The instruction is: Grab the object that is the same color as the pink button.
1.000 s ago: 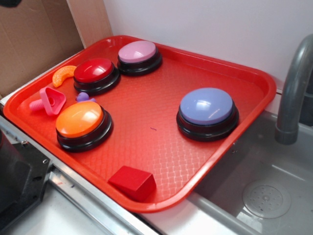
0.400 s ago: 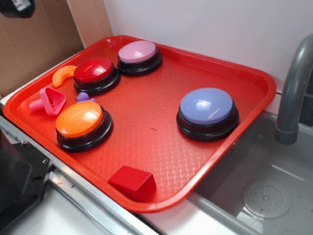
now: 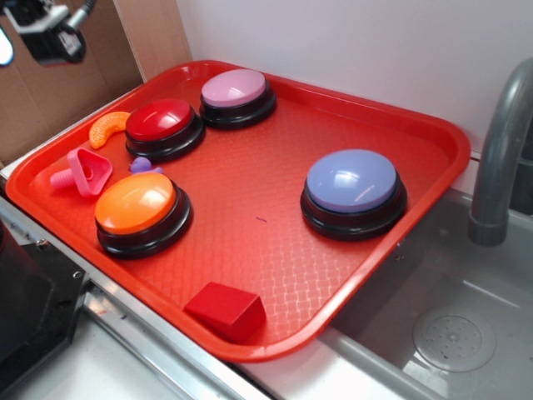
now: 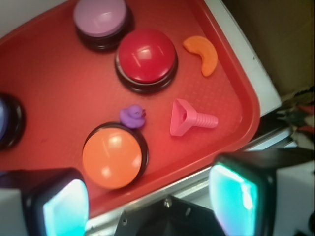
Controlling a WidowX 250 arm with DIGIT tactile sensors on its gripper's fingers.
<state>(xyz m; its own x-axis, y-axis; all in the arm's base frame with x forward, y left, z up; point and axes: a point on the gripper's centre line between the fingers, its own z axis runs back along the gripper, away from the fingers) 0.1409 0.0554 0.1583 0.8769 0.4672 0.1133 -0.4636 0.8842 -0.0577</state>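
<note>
The small pink toy bolt (image 3: 82,172) with a triangular head lies on its side at the left edge of the red tray (image 3: 375,125); it also shows in the wrist view (image 4: 188,118). The pale pink button (image 3: 236,93) stands at the tray's back, also in the wrist view (image 4: 101,18). My gripper (image 3: 46,33) hangs high at the top left, well above and behind the bolt. In the wrist view the gripper (image 4: 150,201) is open and empty, its jaws wide apart over the tray's front edge.
A red button (image 3: 163,126), an orange button (image 3: 140,211) and a blue-lavender button (image 3: 352,190) stand on the tray. An orange slice piece (image 3: 108,127), a small purple piece (image 3: 141,165) and a red block (image 3: 226,311) lie there too. A grey faucet (image 3: 500,150) and sink are at right.
My gripper has come down into the exterior view at the top left; earlier only its edge showed. Nothing on the tray has moved.
</note>
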